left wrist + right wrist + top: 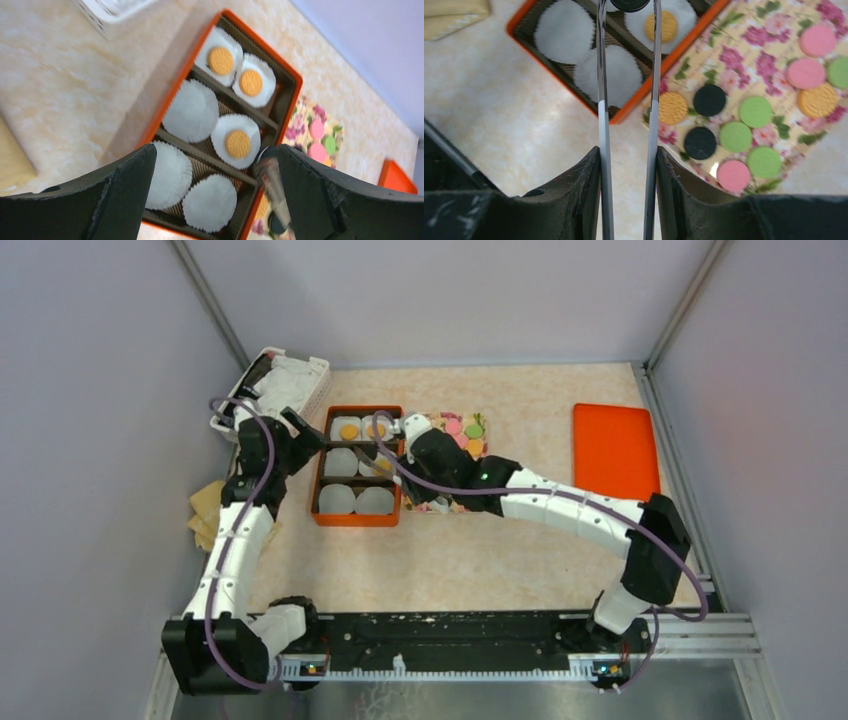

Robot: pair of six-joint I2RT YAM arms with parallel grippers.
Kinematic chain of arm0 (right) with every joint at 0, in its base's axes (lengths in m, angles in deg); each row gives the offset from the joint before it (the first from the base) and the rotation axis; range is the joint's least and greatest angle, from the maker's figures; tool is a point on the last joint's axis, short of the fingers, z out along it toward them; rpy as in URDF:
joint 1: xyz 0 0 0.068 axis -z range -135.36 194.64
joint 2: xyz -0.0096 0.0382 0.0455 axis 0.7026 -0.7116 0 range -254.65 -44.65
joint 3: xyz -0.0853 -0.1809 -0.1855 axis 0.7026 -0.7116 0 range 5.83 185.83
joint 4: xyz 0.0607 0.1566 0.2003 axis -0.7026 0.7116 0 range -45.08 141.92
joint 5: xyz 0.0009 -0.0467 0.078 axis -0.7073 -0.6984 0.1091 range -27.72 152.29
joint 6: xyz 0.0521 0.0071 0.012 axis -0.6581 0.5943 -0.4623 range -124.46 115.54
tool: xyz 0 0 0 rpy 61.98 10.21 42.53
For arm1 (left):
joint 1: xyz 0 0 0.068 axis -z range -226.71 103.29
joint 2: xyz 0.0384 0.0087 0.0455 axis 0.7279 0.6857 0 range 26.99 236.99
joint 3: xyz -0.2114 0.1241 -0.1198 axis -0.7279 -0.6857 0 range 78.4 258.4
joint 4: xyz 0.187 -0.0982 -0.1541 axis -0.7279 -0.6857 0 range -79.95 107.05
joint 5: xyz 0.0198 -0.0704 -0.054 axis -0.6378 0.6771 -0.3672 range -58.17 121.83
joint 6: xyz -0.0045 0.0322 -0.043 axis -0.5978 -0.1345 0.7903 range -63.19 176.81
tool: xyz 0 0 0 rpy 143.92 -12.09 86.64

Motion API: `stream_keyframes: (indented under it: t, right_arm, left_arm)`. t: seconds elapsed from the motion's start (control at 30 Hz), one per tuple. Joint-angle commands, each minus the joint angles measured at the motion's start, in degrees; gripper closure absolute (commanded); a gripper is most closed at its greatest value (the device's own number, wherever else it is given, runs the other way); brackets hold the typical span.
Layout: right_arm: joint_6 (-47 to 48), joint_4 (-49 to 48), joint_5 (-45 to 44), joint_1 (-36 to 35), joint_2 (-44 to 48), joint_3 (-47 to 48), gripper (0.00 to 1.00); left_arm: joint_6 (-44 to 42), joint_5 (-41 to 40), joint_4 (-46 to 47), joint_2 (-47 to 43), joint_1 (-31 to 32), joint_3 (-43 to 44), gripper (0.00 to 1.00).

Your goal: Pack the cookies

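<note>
The cookies (755, 111), in orange, pink, green and black, lie on a flowered tray (744, 65), which also shows in the top view (455, 430). An orange box (320, 465) holds white paper cups; three carry an orange cookie (220, 60), (250, 82), (237, 143), and three are bare (192, 110). My right gripper (628, 150) is shut on metal tongs (602, 75), whose tips pinch a black cookie (629, 4) over the box by a filled cup (661, 26). My left gripper (214, 150) is open and empty in the air just left of the box.
An orange lid (613, 450) lies at the right of the table. A white basket (275, 385) stands at the back left behind the box. Tan sheets (205, 510) lie left of the left arm. Grey walls enclose the table.
</note>
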Motion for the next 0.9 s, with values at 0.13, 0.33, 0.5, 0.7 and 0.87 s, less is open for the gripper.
stream_keyframes:
  t: [0.13,0.33,0.5,0.7,0.87]
  right_arm:
    - [2.8,-3.7,5.2,-8.0,-8.2,10.1,1.00]
    - [2.8,-3.1,7.2,-8.7,-11.6,11.1,1.00]
    - [2.9,-3.1,7.0,-8.8,-12.5,9.6,1.00]
    - [4.8,-3.0,5.5,-8.8,-14.7,11.2,1.00]
    - [5.8,-1.0,4.4,-8.8,-17.9,14.1,1.00]
  left_arm:
    - [1.3,3.5,-0.1,1.1,-7.4,2.1,0.03]
    - [-0.1,5.2,0.2,-0.5,-7.9,0.1,0.03]
    - [-0.4,5.7,1.0,-0.2,-8.0,-0.4,0.03]
    - [-0.1,7.3,3.4,1.0,-8.0,-1.1,0.04]
    - [-0.7,7.4,4.0,3.0,-8.0,-0.3,0.04]
